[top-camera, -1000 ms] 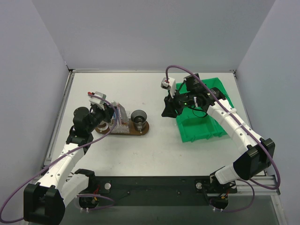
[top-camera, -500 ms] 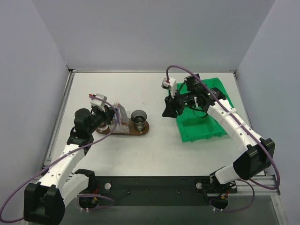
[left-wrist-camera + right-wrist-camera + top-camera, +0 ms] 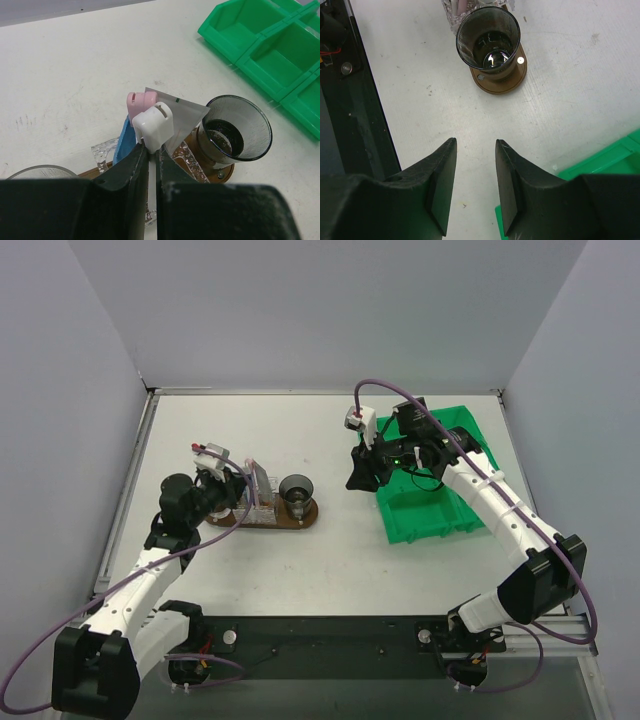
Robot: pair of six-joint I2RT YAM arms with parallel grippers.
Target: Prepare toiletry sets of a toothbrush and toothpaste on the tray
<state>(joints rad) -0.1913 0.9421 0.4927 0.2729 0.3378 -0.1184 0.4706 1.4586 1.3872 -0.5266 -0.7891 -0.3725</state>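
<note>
Top view: 1 tray [image 3: 303, 521] sits left of centre on the table [image 3: 300, 430], and 1 green sectioned bin [image 3: 430, 515] sits to the right. On the tray are 1 dark cup [image 3: 295, 490] at its right end and 1 toothpaste [image 3: 260, 483] standing tilted near the middle. The left gripper [image 3: 232, 492] is at the tray's left end, right next to the tube. The right gripper [image 3: 358, 478] hangs above the table between the tray and the bin, touching neither.

Left wrist: the left gripper [image 3: 150, 152] has its jaws almost together, leaving only a thin slit. It pinches 1 toothbrush [image 3: 154, 125], whose white blocky end sticks out past the tips. 1 pink block [image 3: 139, 101] touches that end from behind; can't tell if it is a separate item. 1 blue body shows just left of the fingers, leaning over the tray [image 3: 225, 172]. The toothpaste's flat grey end [image 3: 184, 111] lies between the toothbrush end and the dark cup [image 3: 235, 131]. 1 clear cup [image 3: 37, 172] is cut off at lower left. The bin [image 3: 270, 47] is at upper right with 5 compartments at least partly visible.

Right wrist: the right gripper [image 3: 475, 145] has its jaws partly open and holds nothing, with bare table below it. 1 dark cup [image 3: 489, 37] stands upright on the tray's rounded end [image 3: 507, 82], well ahead of the fingers. 1 corner of the bin [image 3: 615, 150] shows at lower right.
</note>
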